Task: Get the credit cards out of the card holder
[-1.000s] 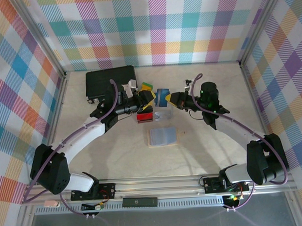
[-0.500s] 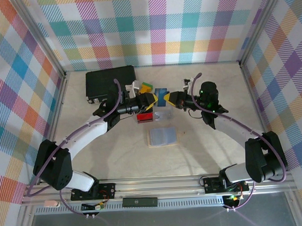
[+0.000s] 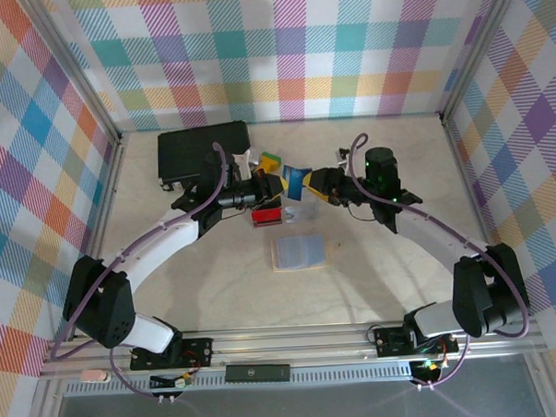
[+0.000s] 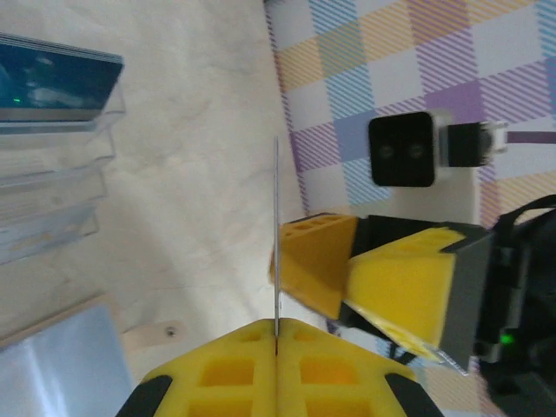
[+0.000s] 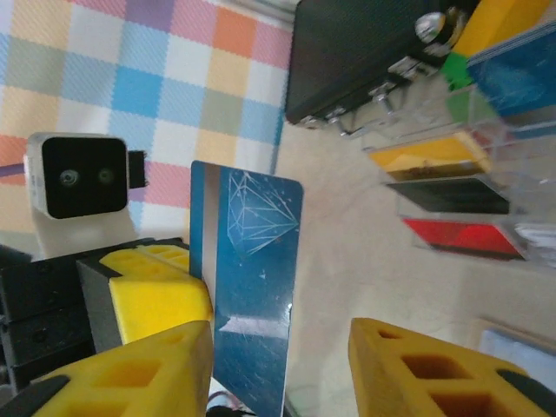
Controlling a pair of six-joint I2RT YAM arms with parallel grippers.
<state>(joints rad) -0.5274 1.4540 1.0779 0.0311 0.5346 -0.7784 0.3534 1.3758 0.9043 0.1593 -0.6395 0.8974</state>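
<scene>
Grip check: left gripper (image 4: 276,347) is clenched on the blue credit card (image 5: 248,261), fingers pressed together with the card edge-on between them. Right gripper (image 5: 276,347) is released, jaws standing well apart; one finger lies close alongside the card, and contact cannot be confirmed. The card is held upright above the table, beyond the card holder (image 3: 298,252), which lies flat. Clear tiered stand (image 3: 301,210) sits just beyond the holder, carrying yellow (image 5: 430,155), black (image 5: 447,195) and red (image 5: 460,236) cards.
</scene>
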